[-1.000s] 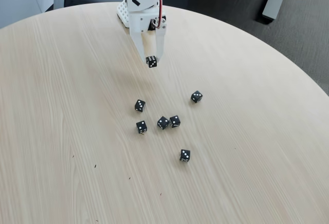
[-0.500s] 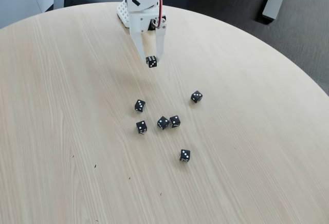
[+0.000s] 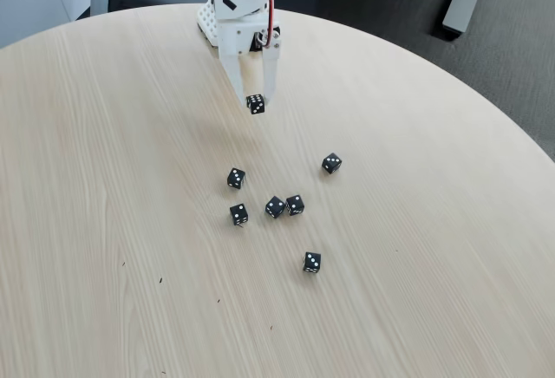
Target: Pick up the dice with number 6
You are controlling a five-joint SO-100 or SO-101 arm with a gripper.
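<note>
fixed view. we note the round wooden tabletop (image 3: 104,179), then the white arm with its end effector (image 3: 255,101) pointing down near the far edge. the two fingers are closed narrowly around a black die (image 3: 256,104), which we take to be the dice with number 6; its pips are too small to count surely. it appears lifted clear of the wood, though the gap is hard to judge. six other dice (image 3: 276,207) lie loosely grouped nearer the camera, well apart from the held one. we judge the pick essentially done; next calls for keeping the squeeze steady while raising.
</note>
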